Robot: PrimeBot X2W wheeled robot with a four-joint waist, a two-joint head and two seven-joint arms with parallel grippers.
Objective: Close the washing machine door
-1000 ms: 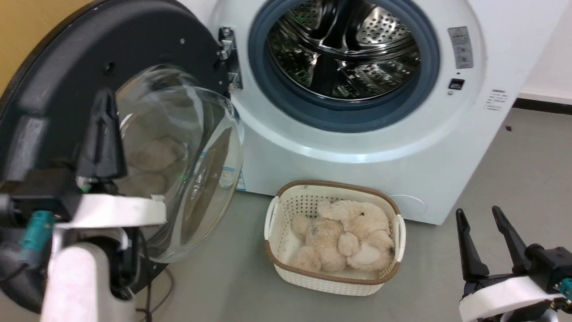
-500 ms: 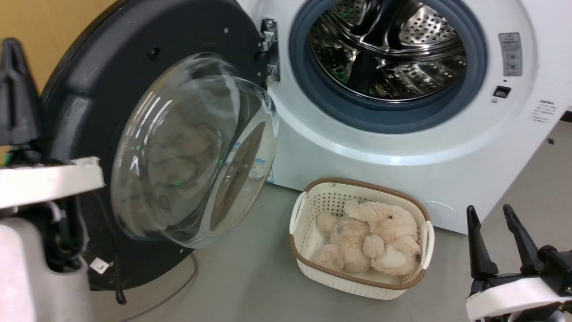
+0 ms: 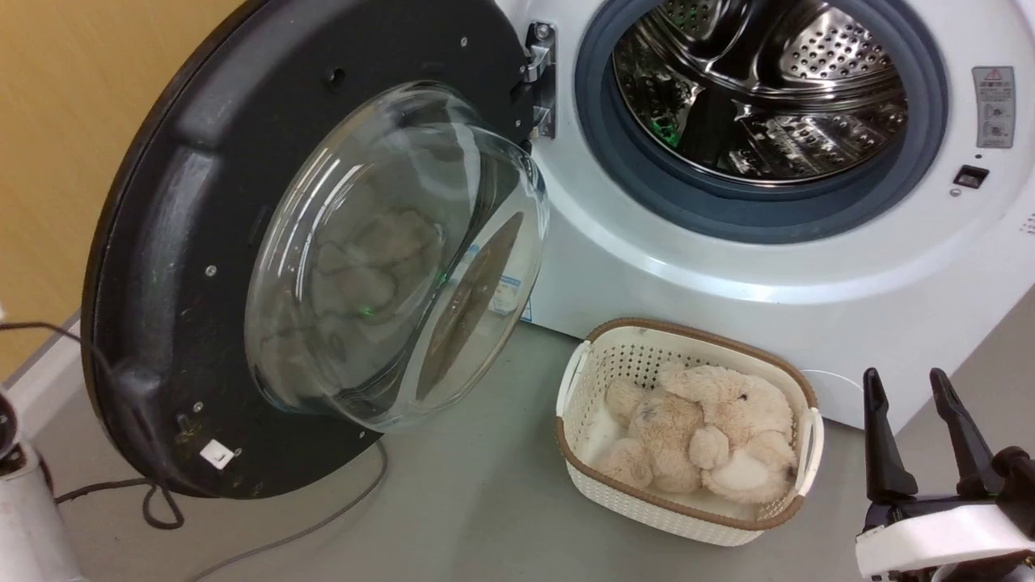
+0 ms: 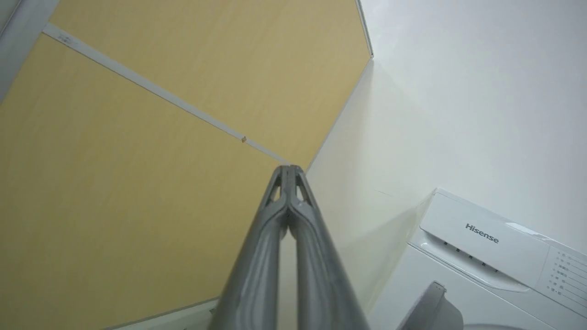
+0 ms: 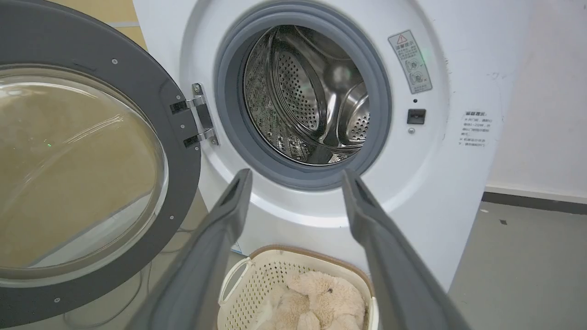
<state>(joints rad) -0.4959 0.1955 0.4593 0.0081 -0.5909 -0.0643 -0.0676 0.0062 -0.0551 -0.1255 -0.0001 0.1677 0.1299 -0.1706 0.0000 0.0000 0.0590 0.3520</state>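
Since 1.0 s ago the left hand [image 4: 289, 167] has swung off to the left from in front of the washing machine door [image 3: 162, 242]; the head camera has panned too, so the frame shift is no move of the machine. The door stands wide open at the left of the washing machine [image 3: 728, 267], hung on its hinge [image 3: 540, 81], with the glass bowl [image 3: 388, 259] bulging toward the robot; neither hand touches it. Head view: steel drum [image 3: 760, 89] exposed inside the grey gasket [image 3: 606, 170]; white basket [image 3: 631, 493] on the floor [image 3: 453, 501] just before the machine, a plush bear [image 3: 711, 420] inside. The right hand [image 3: 904, 380] is low at the right, fingers spread, nothing between them, well apart from the door. The left wrist view adds that the left hand's fingers are pressed together and empty, pointing up at the corner of the yellow wall [image 4: 114, 183] and the white wall [image 4: 458, 91], with the Hisense control panel [image 4: 481, 238] below right. The right wrist view adds the latch slot [image 5: 416, 116] right of the opening.
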